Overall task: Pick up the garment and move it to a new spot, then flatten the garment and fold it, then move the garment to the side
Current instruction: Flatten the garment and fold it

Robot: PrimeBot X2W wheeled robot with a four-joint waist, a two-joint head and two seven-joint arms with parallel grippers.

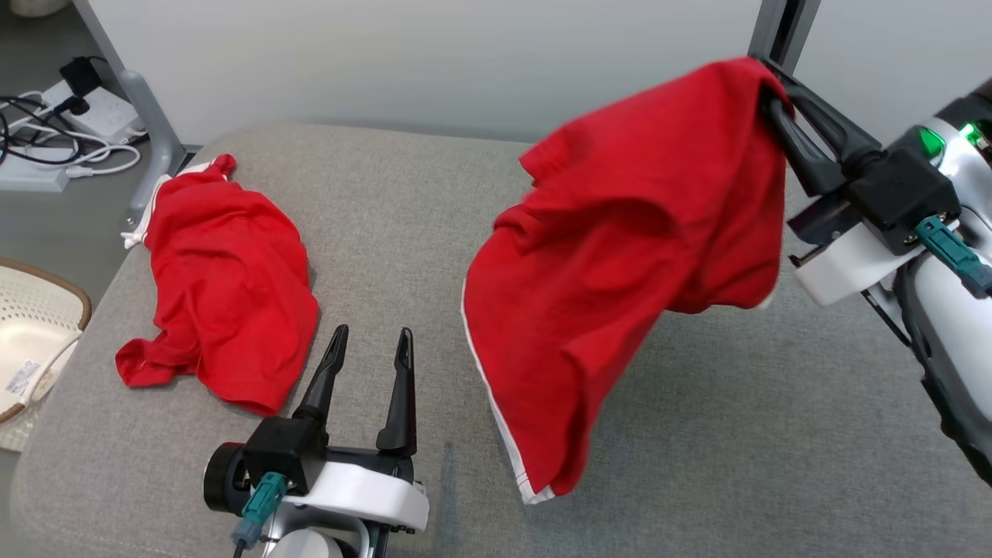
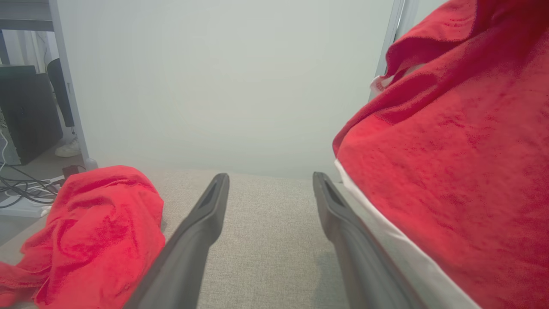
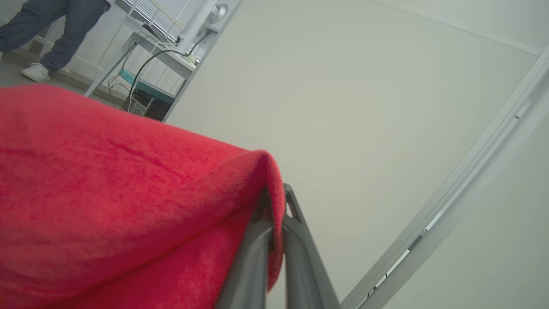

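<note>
A red garment with white trim hangs in the air over the right half of the grey cushion, pinched at its top corner by my right gripper, which is shut on it. In the right wrist view the red garment drapes over the closed fingers. My left gripper hovers over the cushion's front, open, nothing between its fingers. The hanging red garment is just to its right.
A second red garment lies crumpled on the cushion's left side, also seen as a red heap in the left wrist view. A woven basket stands at the left. Cables and a power strip lie on the floor. A person's legs stand far off.
</note>
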